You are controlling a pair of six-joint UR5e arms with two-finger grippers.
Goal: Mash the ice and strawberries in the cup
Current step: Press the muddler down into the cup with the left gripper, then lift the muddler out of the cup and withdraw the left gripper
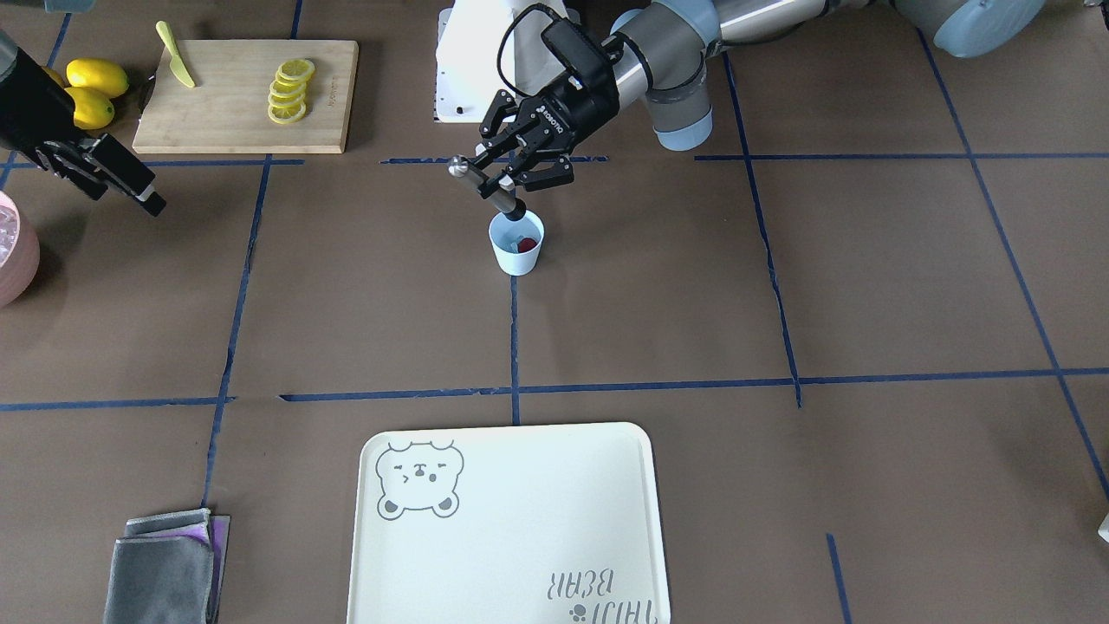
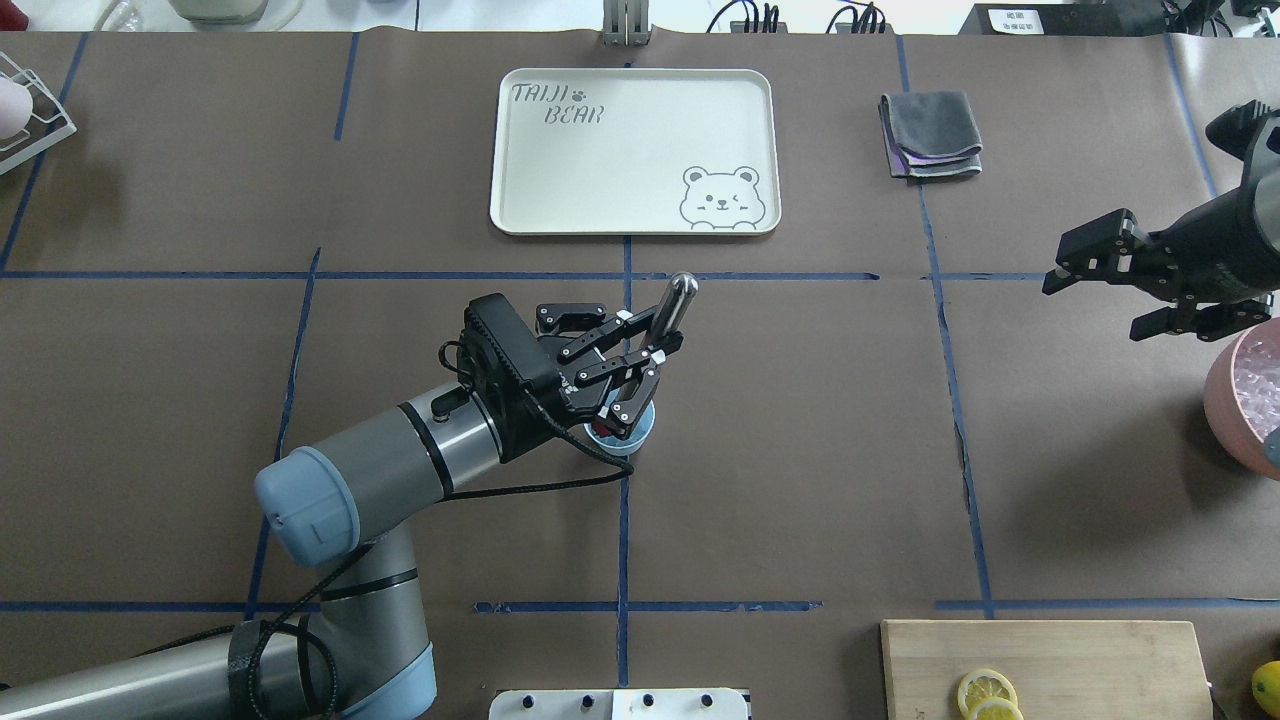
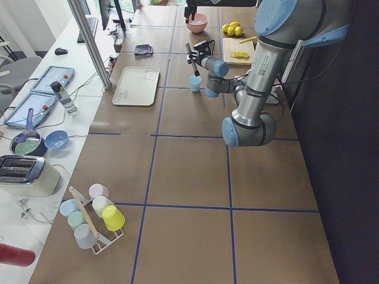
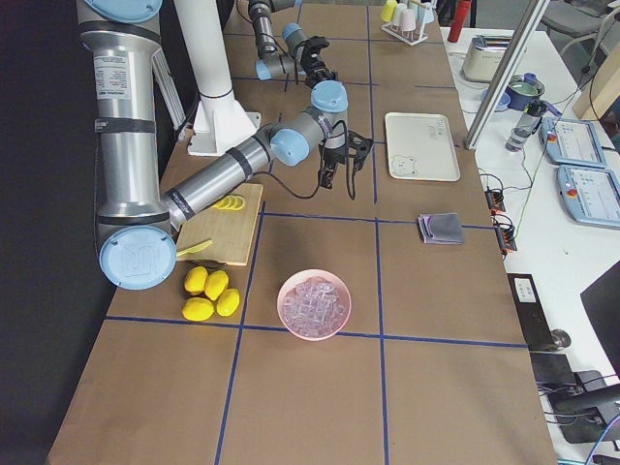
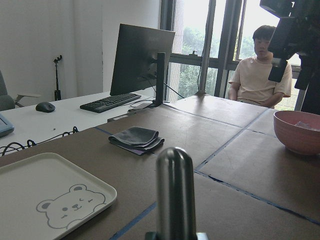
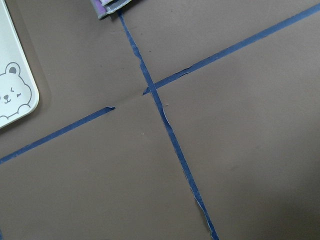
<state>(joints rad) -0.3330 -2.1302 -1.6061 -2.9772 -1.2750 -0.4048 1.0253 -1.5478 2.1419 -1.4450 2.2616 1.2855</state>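
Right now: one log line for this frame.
left gripper shut on muddler, tip at mouth of cup | cup upright, strawberry inside, ice not discernible | right gripper open, empty, near pink bowl

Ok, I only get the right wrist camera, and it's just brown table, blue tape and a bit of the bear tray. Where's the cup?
Observer: The cup stands near the middle of the table, right under the left pincer.
Operator: Is that pincer holding anything?
Observer: Yes, it's shut on a metal masher, which is tilted with its dark tip at the cup's opening.
Operator: Is there a strawberry inside?
Observer: A red strawberry piece shows in the cup. I can't make out any ice in there.
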